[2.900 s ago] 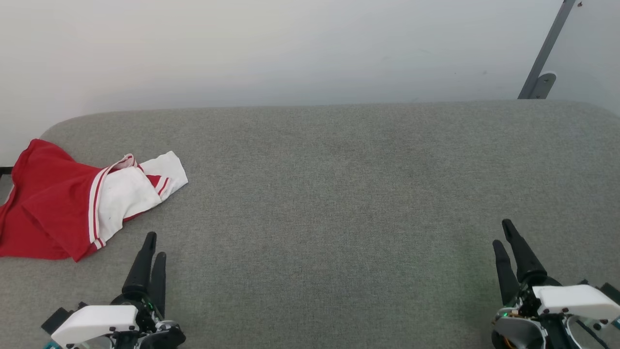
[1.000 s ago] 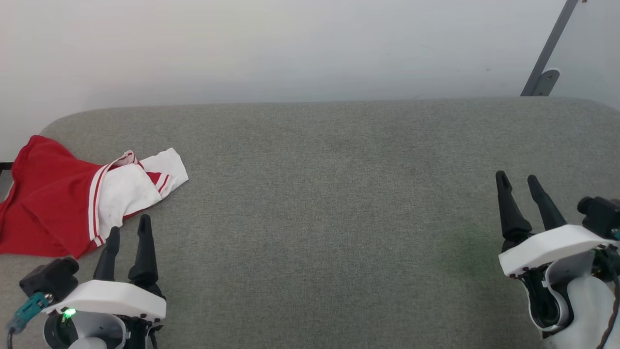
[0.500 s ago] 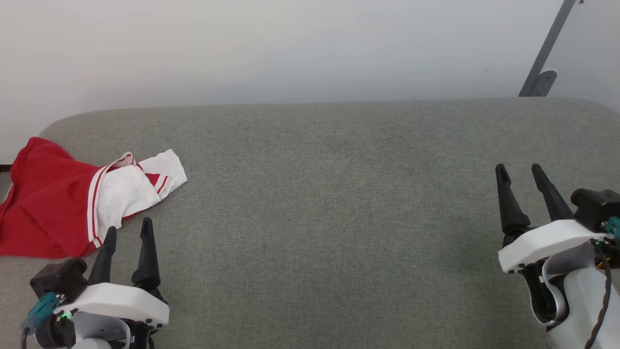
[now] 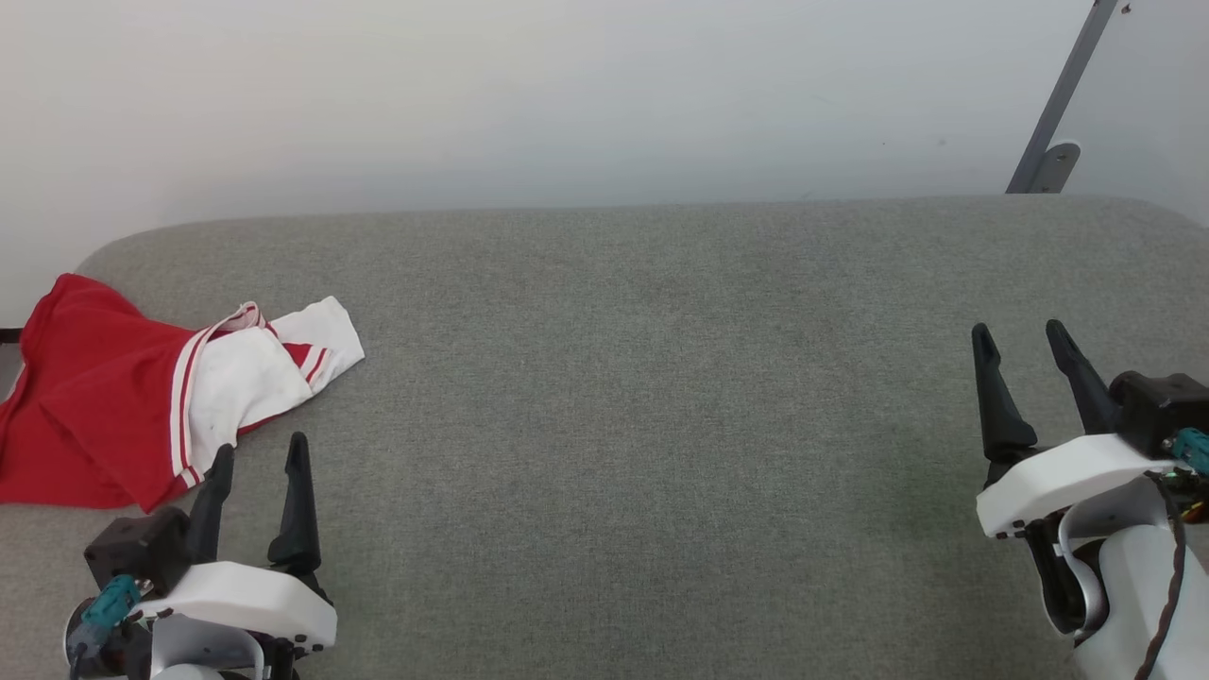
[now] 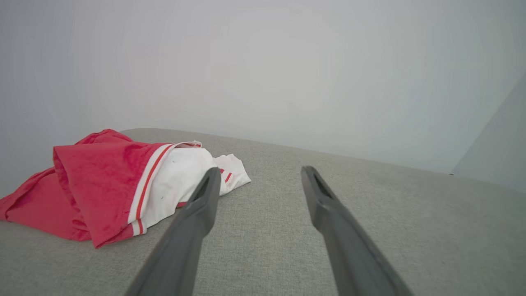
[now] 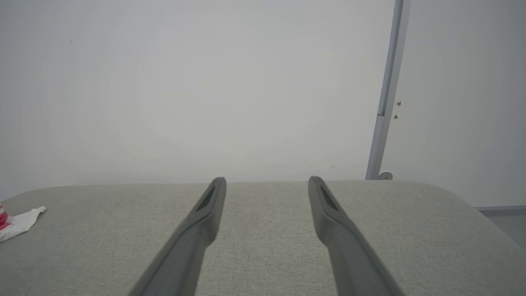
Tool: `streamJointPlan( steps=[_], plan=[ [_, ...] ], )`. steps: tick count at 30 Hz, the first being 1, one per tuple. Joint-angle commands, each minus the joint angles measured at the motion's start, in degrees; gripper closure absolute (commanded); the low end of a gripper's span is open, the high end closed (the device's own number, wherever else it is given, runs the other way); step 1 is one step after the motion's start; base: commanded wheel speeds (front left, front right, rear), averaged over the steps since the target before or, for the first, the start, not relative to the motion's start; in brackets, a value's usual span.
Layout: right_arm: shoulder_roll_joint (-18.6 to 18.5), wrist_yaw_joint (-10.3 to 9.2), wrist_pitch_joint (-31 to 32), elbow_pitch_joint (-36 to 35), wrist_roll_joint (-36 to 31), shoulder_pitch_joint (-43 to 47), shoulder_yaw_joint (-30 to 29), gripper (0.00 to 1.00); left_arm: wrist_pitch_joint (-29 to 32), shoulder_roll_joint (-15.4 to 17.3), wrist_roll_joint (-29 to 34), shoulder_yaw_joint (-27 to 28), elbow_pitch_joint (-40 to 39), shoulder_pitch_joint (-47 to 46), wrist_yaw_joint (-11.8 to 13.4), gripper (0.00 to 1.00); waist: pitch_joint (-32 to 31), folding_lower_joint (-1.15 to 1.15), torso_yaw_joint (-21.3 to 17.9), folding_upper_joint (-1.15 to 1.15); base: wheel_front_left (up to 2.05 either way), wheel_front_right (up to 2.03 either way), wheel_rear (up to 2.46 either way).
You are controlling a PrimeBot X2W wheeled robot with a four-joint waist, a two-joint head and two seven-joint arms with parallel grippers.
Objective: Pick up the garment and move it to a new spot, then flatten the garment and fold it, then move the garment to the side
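Note:
The garment (image 4: 142,401) lies crumpled at the far left of the grey table, red body with a white sleeve and striped trim on top. In the left wrist view the garment (image 5: 115,185) sits just left of and beyond the fingers. My left gripper (image 4: 261,453) is open, empty, a little in front of the garment's near edge and not touching it. At the right side of the table my right gripper (image 4: 1020,332) hangs open and empty. A white corner of the garment (image 6: 18,224) shows at the left edge of the right wrist view.
The grey fabric-covered table (image 4: 642,406) has rounded far corners and stands against a plain pale wall. A grey metal bar (image 4: 1058,104) with a bracket leans at the far right behind the table.
The left gripper has risen a little. The right gripper has risen and shifted a little. The garment lies as before.

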Motion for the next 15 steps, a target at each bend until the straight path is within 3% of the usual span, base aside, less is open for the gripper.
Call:
streamJointPlan(
  steps=[1, 15],
  plan=[
    [-0.3, 0.1, -0.61, 0.11, -1.27, -0.07, -0.03, 0.0, -0.56, 0.22, 1.66, 0.2, 0.05, -0.18, -0.28, 0.0, -0.02, 0.0, 0.01, 0.0, 0.0, 0.0, 0.0],
    [-1.0, 0.1, -2.32, 1.13, -4.3, -0.36, 0.67, 0.0, -2.29, -0.73, 5.79, 2.14, 3.21, -0.61, -1.55, 0.0, -0.06, 0.0, 0.05, 0.0, 0.0, 0.0, 0.0]
  ],
)
